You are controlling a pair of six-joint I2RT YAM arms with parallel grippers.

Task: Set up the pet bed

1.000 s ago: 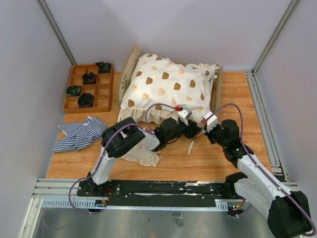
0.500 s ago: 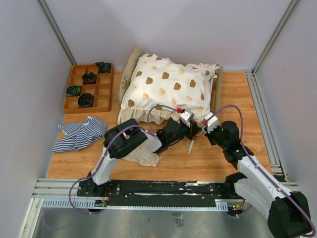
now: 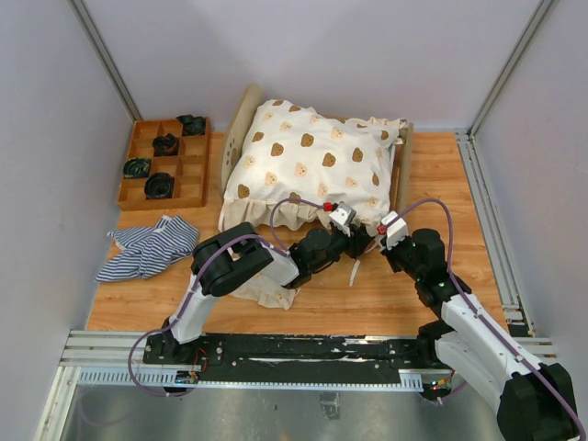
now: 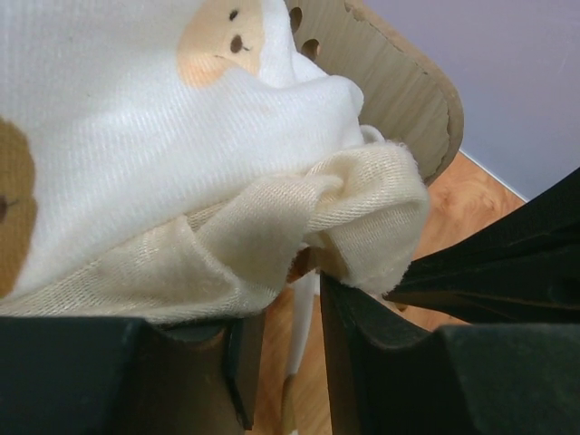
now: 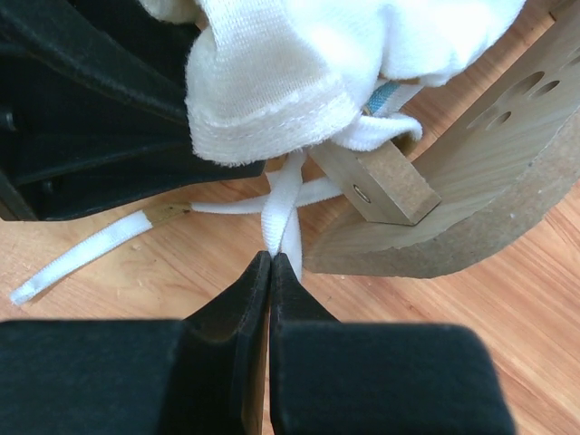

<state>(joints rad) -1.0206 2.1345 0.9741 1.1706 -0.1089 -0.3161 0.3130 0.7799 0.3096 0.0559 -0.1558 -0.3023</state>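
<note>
The pet bed (image 3: 401, 170) stands at the back centre, its plywood frame mostly covered by the cream bear-print quilt (image 3: 312, 161). Both grippers meet at its near right corner. My right gripper (image 5: 272, 258) is shut on a white strap (image 5: 285, 204) that runs from under the quilt beside the frame's leg block (image 5: 381, 186) and end board (image 5: 471, 208). A sliver of blue-striped mattress (image 5: 385, 95) shows there. My left gripper (image 4: 290, 308) is narrowly open under the quilt's ruffle (image 4: 299, 217); the white strap (image 4: 304, 335) hangs in the gap, not pinched.
A brown compartment tray (image 3: 129, 188) with dark items stands at the back left. A blue-and-white striped cloth (image 3: 147, 246) lies in front of it. A small bear-print cloth (image 3: 266, 289) lies under my left arm. Metal rails (image 3: 487, 211) run along the right edge.
My left gripper has stayed at the bed's corner, under the ruffle. My right gripper has barely moved, still holding the strap.
</note>
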